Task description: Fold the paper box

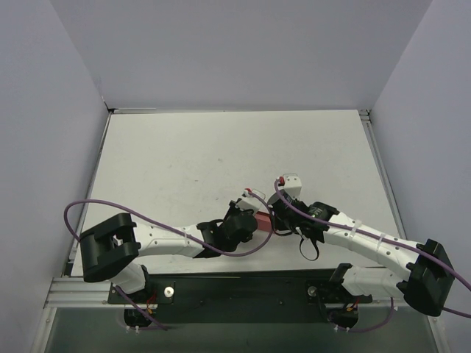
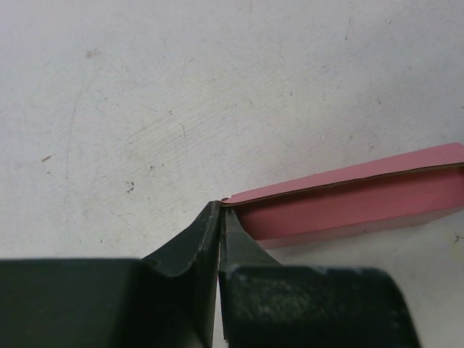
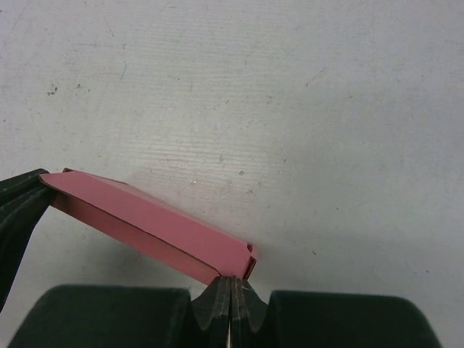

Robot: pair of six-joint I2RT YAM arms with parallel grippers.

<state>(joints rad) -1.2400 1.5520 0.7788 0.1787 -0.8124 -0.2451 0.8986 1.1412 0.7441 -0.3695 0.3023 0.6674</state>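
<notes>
Paper box (image 1: 263,220), small pink-red thin card, not flat, over near-middle of white counter (image 1: 221,147), between arms. Left gripper (image 2: 220,209) clamped on one corner, right gripper (image 3: 230,281) clamped on opposite end. Likely best: ease ends inward evenly, no twist, let creases open.

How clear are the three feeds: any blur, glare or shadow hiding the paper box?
Top external: even soft light, no glare, but the paper box is tiny and partly hidden. Left wrist: box edge sharp; the left hand, near the lens, is dark and slightly soft. Right wrist: box in focus, faint shadow under it on the table; the right hand is dark.
</notes>
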